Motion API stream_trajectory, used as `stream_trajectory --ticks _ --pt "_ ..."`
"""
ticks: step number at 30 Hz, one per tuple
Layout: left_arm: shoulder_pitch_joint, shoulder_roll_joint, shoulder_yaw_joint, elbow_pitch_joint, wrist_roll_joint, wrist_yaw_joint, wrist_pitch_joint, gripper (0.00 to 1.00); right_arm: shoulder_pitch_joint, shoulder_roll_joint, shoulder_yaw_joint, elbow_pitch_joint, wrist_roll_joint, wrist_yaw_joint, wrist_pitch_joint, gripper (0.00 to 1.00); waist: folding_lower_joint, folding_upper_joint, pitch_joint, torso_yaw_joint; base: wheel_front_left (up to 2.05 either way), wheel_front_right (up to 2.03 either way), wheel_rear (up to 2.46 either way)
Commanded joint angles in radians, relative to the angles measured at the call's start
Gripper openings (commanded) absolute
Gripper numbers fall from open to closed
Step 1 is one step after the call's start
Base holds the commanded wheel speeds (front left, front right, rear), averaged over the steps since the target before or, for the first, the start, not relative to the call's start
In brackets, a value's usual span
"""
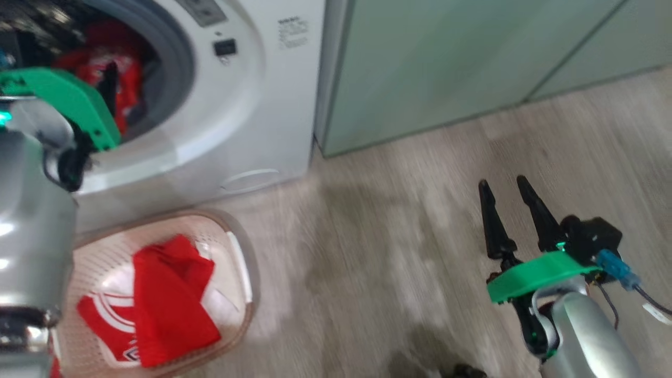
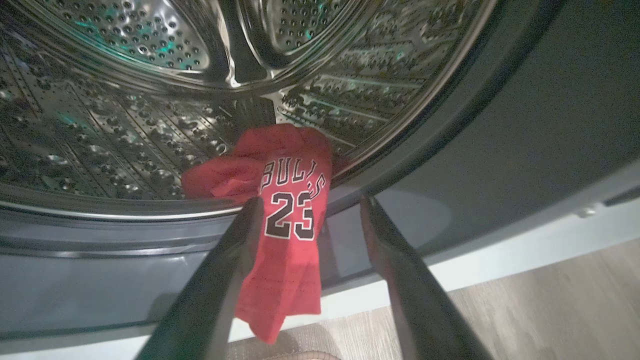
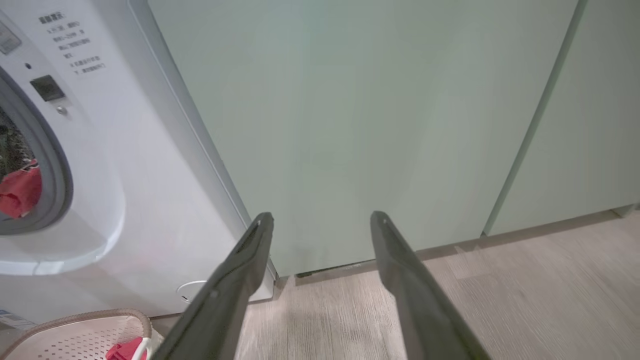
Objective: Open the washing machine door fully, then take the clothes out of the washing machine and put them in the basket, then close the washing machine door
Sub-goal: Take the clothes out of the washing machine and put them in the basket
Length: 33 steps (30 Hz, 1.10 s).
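Overhanging the gasket (image 2: pixel 100 245), clothes (image 2: pixel 290 240) hang at left gripper (image 2: pixel 307 200) (spread wide).

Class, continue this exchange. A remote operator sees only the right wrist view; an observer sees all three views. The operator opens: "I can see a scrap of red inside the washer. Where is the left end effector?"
Observer: The left end effector is open at the mouth of the drum. A red jersey hangs over the rim, seen between its fingers.
Operator: Any marking on the jersey?
Observer: It reads BULLS 23.
Operator: How full is the basket?
Observer: In the head view, red clothes cover much of the base of the basket.
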Motion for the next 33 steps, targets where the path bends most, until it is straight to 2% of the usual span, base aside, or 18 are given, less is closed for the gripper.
stream_trajectory --ticks 1,5,9,16,17,19,20,27,33 --pt "-0.075 0.053 0.012 -0.012 -0.002 -0.003 0.012 1.00 -0.018 0.004 0.022 -0.031 0.005 0.007 -0.009 1.00 0.0000 0.0000 0.070 -0.053 0.00 0.00 0.00" --pt "-0.150 0.083 0.001 0.046 0.004 0.003 0.043 1.00 -0.036 0.015 0.044 -0.041 0.023 0.007 -0.009 1.00 0.0000 0.0000 0.120 -0.080 0.00 0.00 0.00" --pt "-0.208 0.144 -0.014 0.128 0.036 0.027 0.068 1.00 -0.049 0.019 0.060 -0.044 0.037 0.007 -0.009 1.00 0.0000 0.0000 0.152 -0.103 0.00 0.00 0.00" --pt "-0.265 0.125 -0.038 0.253 0.018 0.013 0.157 1.00 -0.060 0.021 0.053 -0.043 0.041 0.007 -0.009 1.00 0.0000 0.0000 0.178 -0.110 0.00 0.00 0.00" --pt "-0.270 0.122 -0.040 0.264 0.015 0.011 0.163 0.80 -0.062 0.022 0.053 -0.043 0.041 0.007 -0.009 1.00 0.0000 0.0000 0.180 -0.111 0.00 0.00 0.00" --pt "-0.277 0.129 -0.051 0.279 0.026 0.017 0.147 0.15 -0.068 0.023 0.055 -0.041 0.039 0.007 -0.009 1.00 0.0000 0.0000 0.185 -0.113 0.00 0.00 0.00" --pt "-0.277 0.133 -0.057 0.287 0.032 0.020 0.136 0.00 -0.071 0.025 0.056 -0.040 0.037 0.007 -0.009 1.00 0.0000 0.0000 0.185 -0.115 0.00 0.00 0.00" --pt "-0.269 0.127 -0.071 0.328 0.042 0.033 0.052 0.00 -0.068 0.029 0.047 -0.034 0.032 0.007 -0.009 1.00 0.0000 0.0000 0.167 -0.100 0.00 0.00 0.00" --pt "-0.223 0.098 -0.098 0.364 0.053 0.028 -0.041 0.00 -0.048 0.013 0.037 -0.022 0.029 0.007 -0.009 1.00 0.0000 0.0000 0.101 -0.058 0.00 0.00 0.00"
